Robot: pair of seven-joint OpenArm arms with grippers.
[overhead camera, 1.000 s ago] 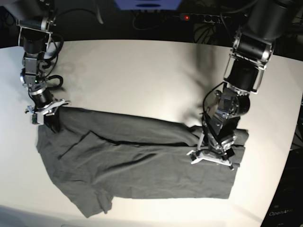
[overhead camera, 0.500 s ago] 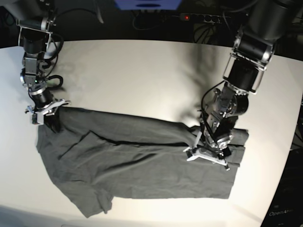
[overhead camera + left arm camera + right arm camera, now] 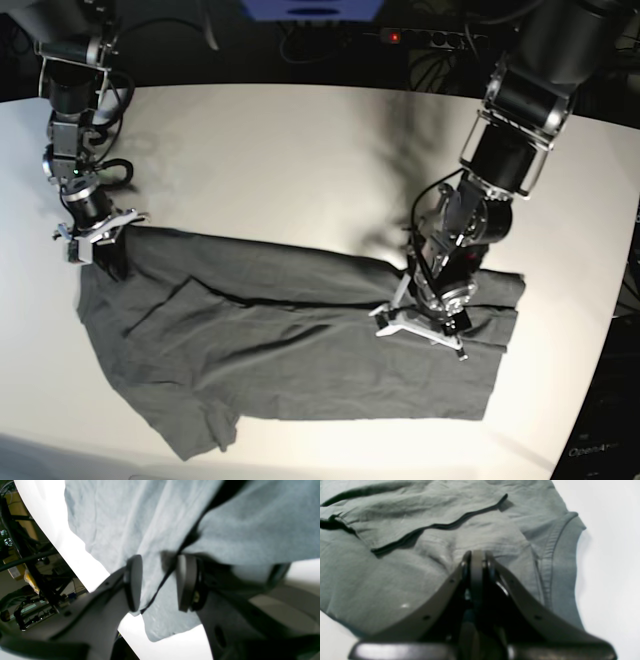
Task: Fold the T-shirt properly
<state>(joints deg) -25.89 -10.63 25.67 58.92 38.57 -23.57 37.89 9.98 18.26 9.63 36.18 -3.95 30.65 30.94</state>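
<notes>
T-shirt (image 3: 290, 350) cloth sits pinched in the right gripper (image 3: 476, 558), jaws clamped tight together at the garment's far corner. Over to the left gripper (image 3: 157, 582): jaws spread apart, hovering low over a dark fold line, nothing between the pads (image 3: 133, 582). Charcoal fabric lies spread, wrinkled and partly folded, across the white table (image 3: 300, 160), toward its near edge.

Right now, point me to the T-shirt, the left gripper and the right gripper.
T-shirt (image 3: 300, 350): base view, middle of the spread cloth.
left gripper (image 3: 157, 582): left wrist view, open gap between pads, over cloth.
right gripper (image 3: 476, 557): right wrist view, tip of closed jaws on cloth.
</notes>
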